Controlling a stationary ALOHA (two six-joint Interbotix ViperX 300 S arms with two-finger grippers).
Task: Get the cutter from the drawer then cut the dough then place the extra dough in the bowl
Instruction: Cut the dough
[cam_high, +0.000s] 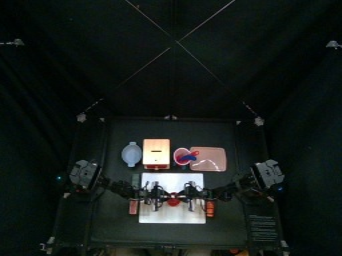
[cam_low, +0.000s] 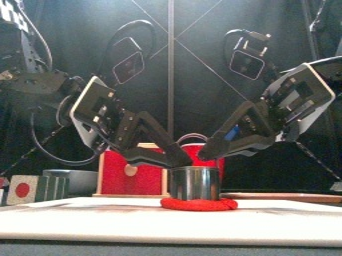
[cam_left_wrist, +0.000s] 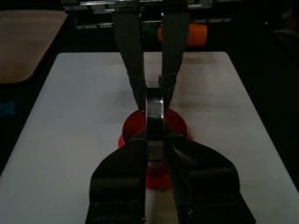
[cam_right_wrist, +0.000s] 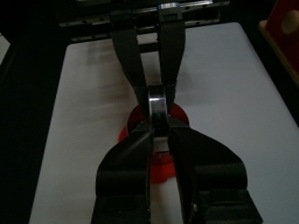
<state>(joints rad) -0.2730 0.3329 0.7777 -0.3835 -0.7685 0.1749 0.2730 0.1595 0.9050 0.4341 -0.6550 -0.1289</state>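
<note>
Round shiny metal cutter (cam_low: 198, 184) stands mid cutting board (cam_low: 80, 212), sunk in a flat red dough (cam_low: 198, 204) ring. Left gripper (cam_low: 178, 158) and right gripper (cam_low: 210, 156): jaws narrow, seemingly pinching the cutter's top. Wooden box (cam_low: 134, 165) sits behind the board.

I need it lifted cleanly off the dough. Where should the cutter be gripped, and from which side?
Pinch the cutter by its top strap handle, from the side, with one jaw on each face of the strap. It stands upright on the dough, and its smooth round side would probably slip.
</note>
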